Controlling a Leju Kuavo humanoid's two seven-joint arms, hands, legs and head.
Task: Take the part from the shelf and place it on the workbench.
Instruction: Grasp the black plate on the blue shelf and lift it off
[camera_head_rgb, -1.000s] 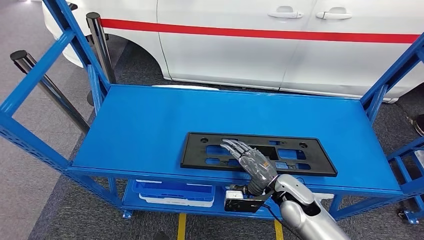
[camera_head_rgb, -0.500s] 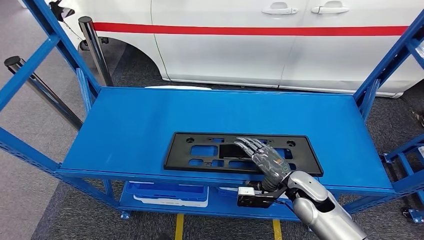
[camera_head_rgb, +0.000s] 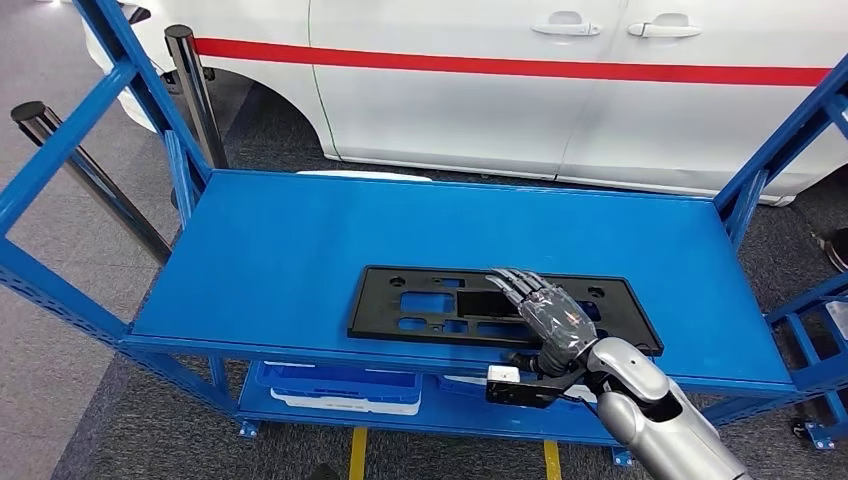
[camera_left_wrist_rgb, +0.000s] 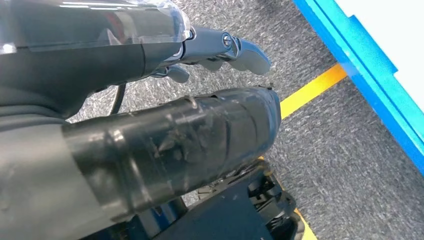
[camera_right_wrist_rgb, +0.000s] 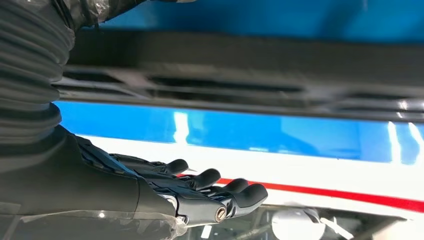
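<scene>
The part, a long black plastic plate (camera_head_rgb: 378, 305) with cut-outs, lies flat near the front edge of the blue shelf top (camera_head_rgb: 300, 240). My right hand (camera_head_rgb: 550, 315) reaches in from the front over the plate's right half, fingers stretched out and holding nothing. In the right wrist view the same hand (camera_right_wrist_rgb: 165, 187) shows a gap between its straight fingers and the plate (camera_right_wrist_rgb: 240, 60). My left hand (camera_left_wrist_rgb: 125, 70) hangs over grey carpet, its fingers loosely extended and empty.
A white car (camera_head_rgb: 560, 90) with a red stripe stands right behind the shelf. Blue uprights (camera_head_rgb: 140, 70) rise at both ends, with black posts (camera_head_rgb: 190, 90) at the left. A blue bin (camera_head_rgb: 340, 385) sits on the lower level. A yellow line (camera_left_wrist_rgb: 312, 90) marks the floor.
The head view has shifted a little. Relative to the plate, my right hand has moved rightward, from its left-middle to its right half, still open above it.
</scene>
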